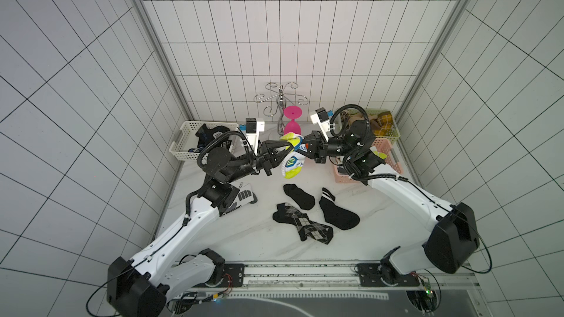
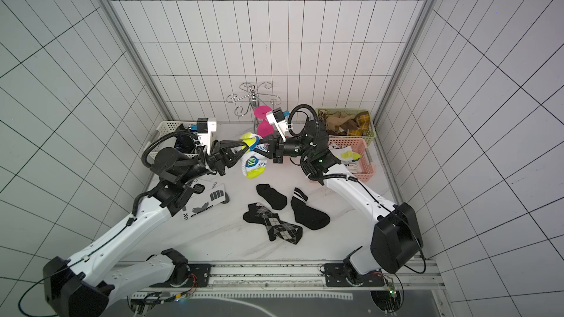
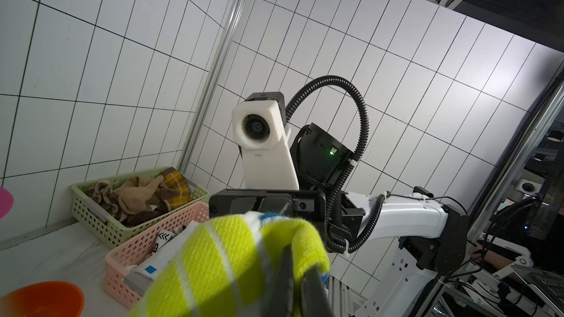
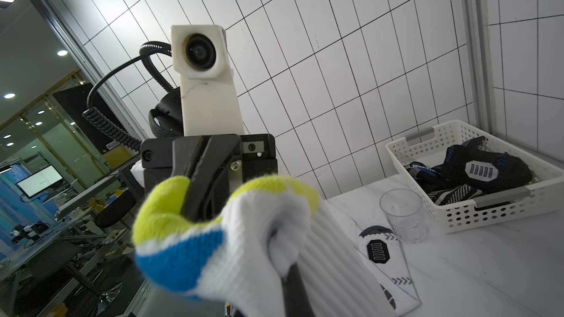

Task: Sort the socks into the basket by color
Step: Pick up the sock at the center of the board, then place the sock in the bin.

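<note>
**A:** Where is the white-and-yellow sock [image 1: 293, 164]?

**B:** In the air over the back of the table [image 1: 244, 239], strung between the two arms. Its longer part hangs below them.

**A:** Which arm has it?

**B:** Both. The left gripper [image 1: 287, 149] is almost pressed together on the yellow end. The right gripper [image 1: 302, 147] pinches a bunch of the white fabric just beside it. The two claws meet nose to nose.

**A:** Why two grips on one sock?

**B:** It looks like a handover. The pink basket [image 3: 143, 245], where white socks lie, stands on the right arm's side. So the right arm is probably the one meant to carry it there.

**A:** And the other baskets?

**B:** The white basket [image 4: 457, 214], on the left arm's side, holds black socks with blue marks. The green basket [image 3: 91, 208], touching the pink one, holds brown and tan ones. Each colour has its own bin, set at the table's edges so the middle stays workable.

**A:** What remains to sort?

**B:** Three black socks [image 1: 337, 214] lie close together mid-table, one of them argyle. A white printed sock [image 1: 244, 198] lies partly under the left forearm.

**A:** What could go wrong?

**B:** If the left claw lets go before the right pinch is firm, the sock probably drops onto the table.
</note>
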You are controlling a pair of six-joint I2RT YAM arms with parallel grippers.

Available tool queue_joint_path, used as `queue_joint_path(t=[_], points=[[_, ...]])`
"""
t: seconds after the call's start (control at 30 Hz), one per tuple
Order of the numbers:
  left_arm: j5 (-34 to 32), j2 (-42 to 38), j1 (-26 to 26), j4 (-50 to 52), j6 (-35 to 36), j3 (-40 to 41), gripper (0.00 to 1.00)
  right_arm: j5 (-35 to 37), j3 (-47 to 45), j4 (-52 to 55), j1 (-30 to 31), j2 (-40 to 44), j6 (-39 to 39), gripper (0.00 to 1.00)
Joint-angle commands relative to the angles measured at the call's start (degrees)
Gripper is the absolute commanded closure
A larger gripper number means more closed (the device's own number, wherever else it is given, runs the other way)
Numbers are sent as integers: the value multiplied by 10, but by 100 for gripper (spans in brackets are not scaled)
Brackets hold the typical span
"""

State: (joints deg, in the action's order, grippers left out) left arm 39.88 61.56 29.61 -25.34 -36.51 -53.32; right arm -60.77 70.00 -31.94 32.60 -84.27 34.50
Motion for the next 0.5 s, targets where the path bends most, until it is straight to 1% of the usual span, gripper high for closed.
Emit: queue_joint_path(t=[0.0, 0.03, 0.07, 0.1, 0.17, 0.33, 0.4, 0.47], points=[[-15, -10, 5, 20, 7, 6, 57, 4, 1, -3, -11, 7, 4, 100], [-23, -14, 5, 28, 12, 7, 50, 8, -1, 5, -16, 9, 2, 100], [-31, -20, 5, 38, 18, 6, 46, 14, -5, 10, -24, 13, 1, 100], [-41, -25, 4, 51, 27, 4, 42, 21, -10, 16, -33, 17, 1, 100], [-62, -35, 3, 81, 45, 1, 38, 34, -13, 39, -55, 24, -2, 100], [-119, -63, -10, 157, 81, -10, 36, 79, -29, 91, -126, 50, -3, 100], [-146, -71, -15, 196, 94, -16, 36, 119, -42, 119, -165, 68, -4, 100], [-170, -74, -17, 226, 103, -20, 36, 161, -43, 165, -197, 81, -20, 100]])
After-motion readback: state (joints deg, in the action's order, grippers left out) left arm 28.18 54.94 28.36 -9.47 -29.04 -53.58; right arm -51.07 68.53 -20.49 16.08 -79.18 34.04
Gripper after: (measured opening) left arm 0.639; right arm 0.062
